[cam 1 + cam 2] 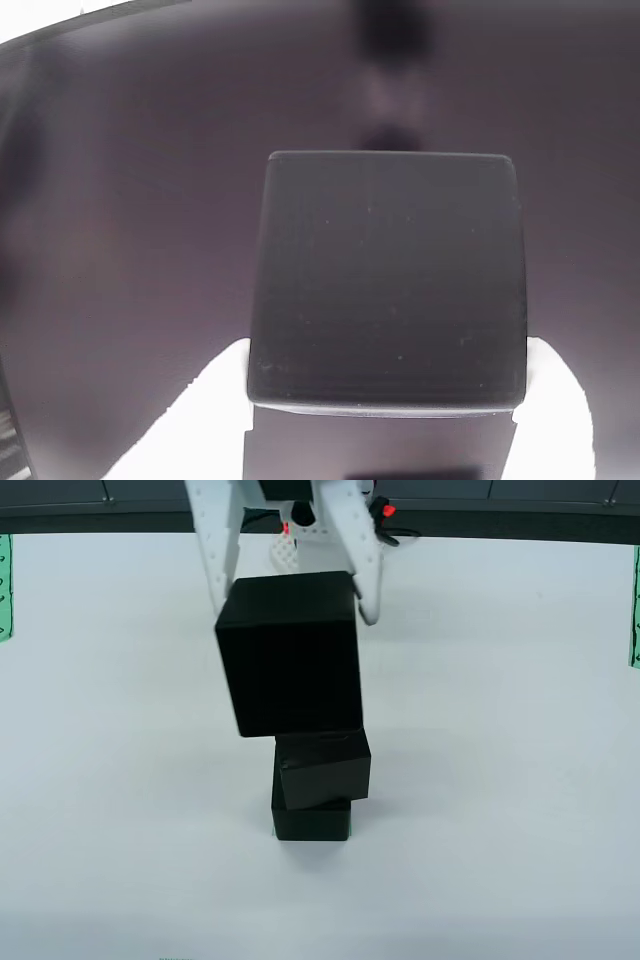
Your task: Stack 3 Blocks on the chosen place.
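In the view from above, my gripper (295, 615) is shut on a black block (295, 655), one white finger on each side. The block hangs over a stack of two more black blocks. The upper one (322, 765) sits tilted and twisted on the lower one (312, 822). I cannot tell whether the held block touches the stack. In the view that rides on the gripper, the held block (388, 280) sits between the white fingertips (200, 420) of the gripper (385, 400). The chosen place is hidden under the stack.
Green-and-white striped patches lie at the left edge (4, 585) and right edge (635, 605) of the white table (500, 780). A dark glossy surface forms the backdrop (120, 220) behind the held block in the gripper's view.
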